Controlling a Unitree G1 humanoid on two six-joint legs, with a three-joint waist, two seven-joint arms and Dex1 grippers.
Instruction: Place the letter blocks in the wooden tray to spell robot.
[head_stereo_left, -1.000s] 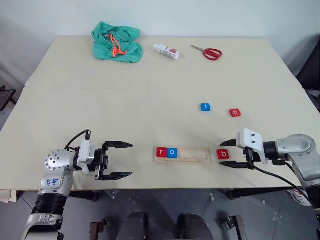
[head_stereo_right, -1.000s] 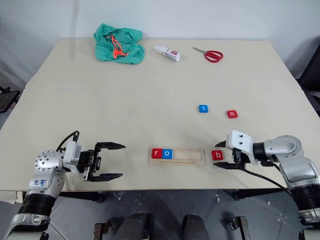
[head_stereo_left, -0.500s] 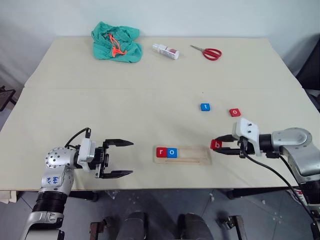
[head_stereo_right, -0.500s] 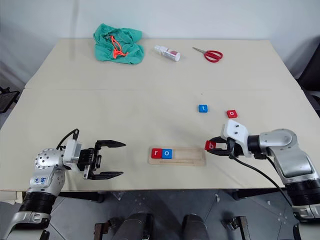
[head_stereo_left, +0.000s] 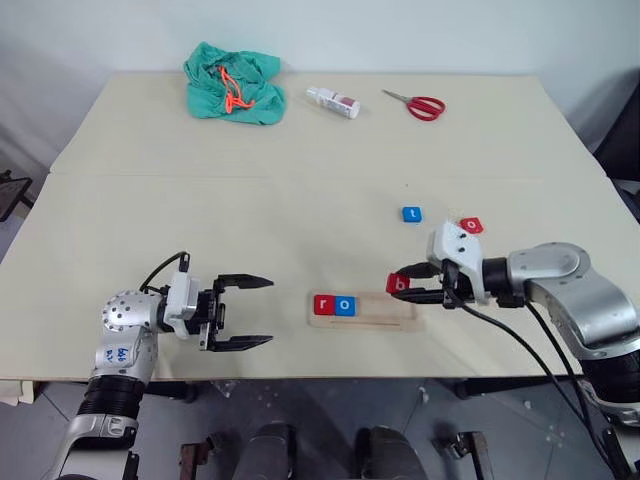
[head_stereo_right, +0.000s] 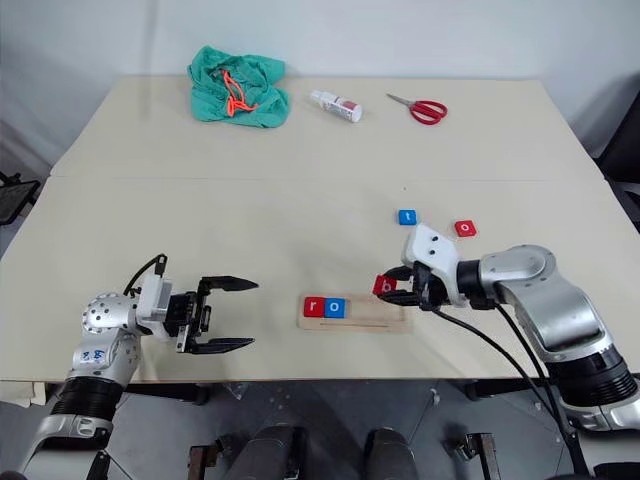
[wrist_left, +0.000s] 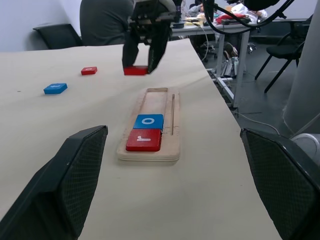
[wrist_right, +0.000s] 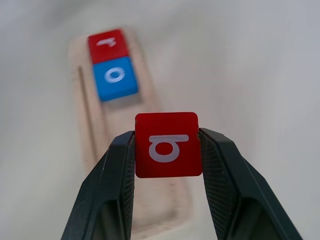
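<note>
The right gripper (head_stereo_left: 403, 287) pinches a red letter block (head_stereo_left: 398, 284) over the right end of the wooden tray (head_stereo_left: 380, 311), which holds a red r block (head_stereo_left: 323, 305) and a blue o block (head_stereo_left: 344, 305) at its left end. The left gripper (head_stereo_left: 252, 313) gapes, empty, to the tray's left.

Bright even light, soft shadows, blurred wrist-view background

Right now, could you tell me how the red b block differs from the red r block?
The b block is held off the table between the right hand's fingers, above the tray's empty end; the r block lies flat in the tray beside the blue o. Their letters differ. Both are red square tiles with white lettering.
</note>
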